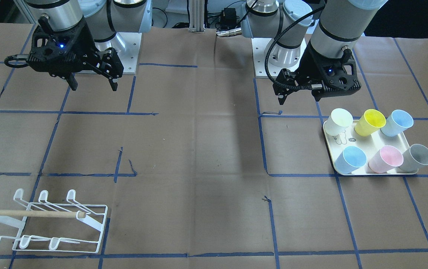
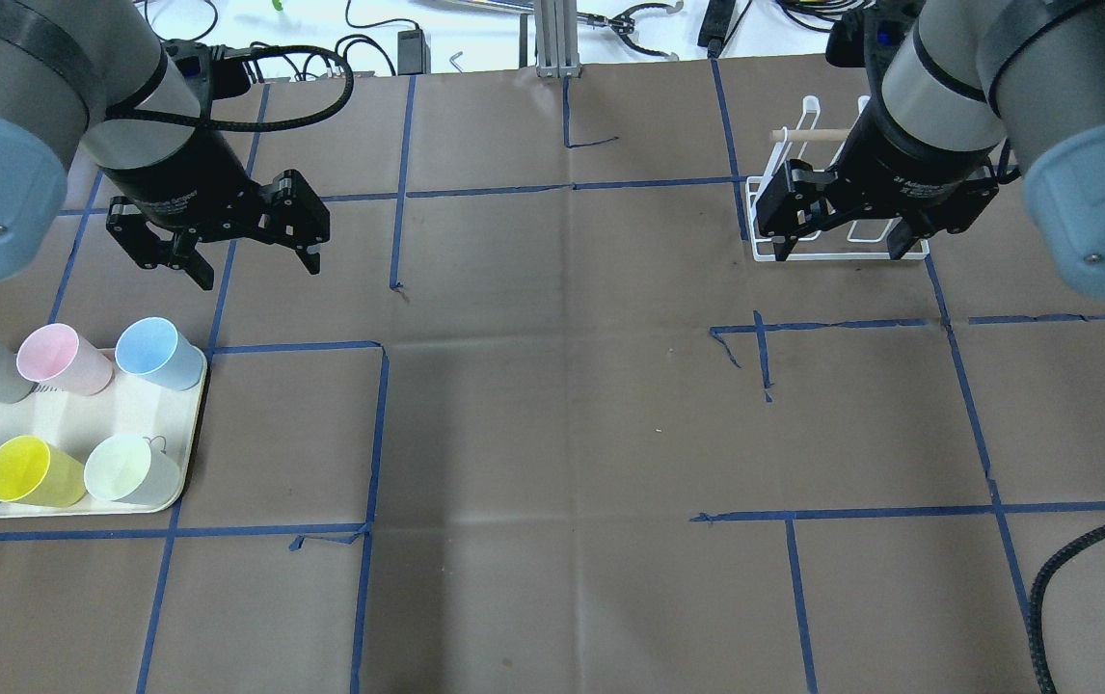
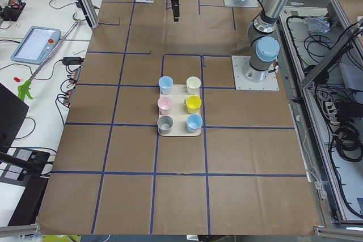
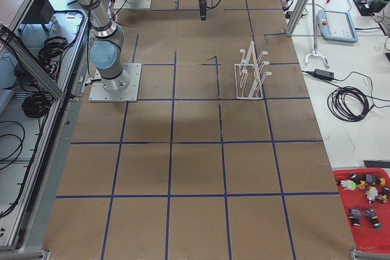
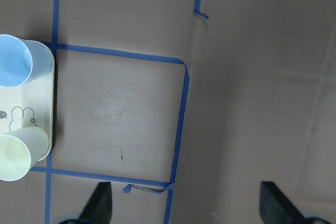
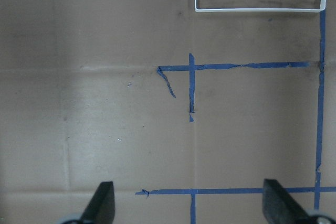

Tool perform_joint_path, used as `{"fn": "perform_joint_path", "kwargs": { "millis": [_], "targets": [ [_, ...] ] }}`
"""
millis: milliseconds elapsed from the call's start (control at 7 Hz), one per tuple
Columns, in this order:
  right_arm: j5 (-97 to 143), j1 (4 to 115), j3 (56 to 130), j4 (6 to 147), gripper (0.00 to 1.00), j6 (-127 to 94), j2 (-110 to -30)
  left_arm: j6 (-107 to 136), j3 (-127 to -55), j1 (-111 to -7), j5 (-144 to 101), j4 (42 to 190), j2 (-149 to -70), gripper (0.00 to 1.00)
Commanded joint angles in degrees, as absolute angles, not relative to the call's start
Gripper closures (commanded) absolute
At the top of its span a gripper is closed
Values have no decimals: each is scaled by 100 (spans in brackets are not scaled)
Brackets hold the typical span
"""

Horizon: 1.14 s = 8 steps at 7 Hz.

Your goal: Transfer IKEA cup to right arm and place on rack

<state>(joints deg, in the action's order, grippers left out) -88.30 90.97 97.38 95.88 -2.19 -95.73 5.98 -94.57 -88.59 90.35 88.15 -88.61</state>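
Note:
Several IKEA cups stand on a cream tray (image 1: 371,142) on my left side, among them a pale one (image 1: 338,121), a yellow one (image 1: 369,122) and a pink one (image 1: 385,159). My left gripper (image 2: 258,275) hangs open and empty above the table, to the right of the tray. Its wrist view catches a light blue cup (image 5: 16,59) and the pale cup (image 5: 16,156) at the left border. The white wire rack (image 1: 49,220) with its wooden dowel stands on my right side. My right gripper (image 2: 840,253) hovers open and empty short of the rack's near edge (image 6: 257,10).
Blue tape lines (image 2: 379,434) divide the brown paper table top into squares. The arms' base plates (image 1: 128,52) sit at the robot's edge. An aluminium post (image 2: 552,39) stands at the far edge. Cables and a teach pendant (image 4: 338,25) lie beyond the table.

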Motion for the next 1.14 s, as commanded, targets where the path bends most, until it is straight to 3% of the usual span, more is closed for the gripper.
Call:
{"fn": "perform_joint_path", "kwargs": {
  "millis": [0,1000],
  "targets": [
    [-8824,9097,9738,9589,0,-211,-9571,589,-9457,-8859,9035,8807,-8859,0],
    [-8824,9097,9747,9598,0,-211,-9571,449,-9501,-8790,9026,8815,-8833,0]
  ]
}}
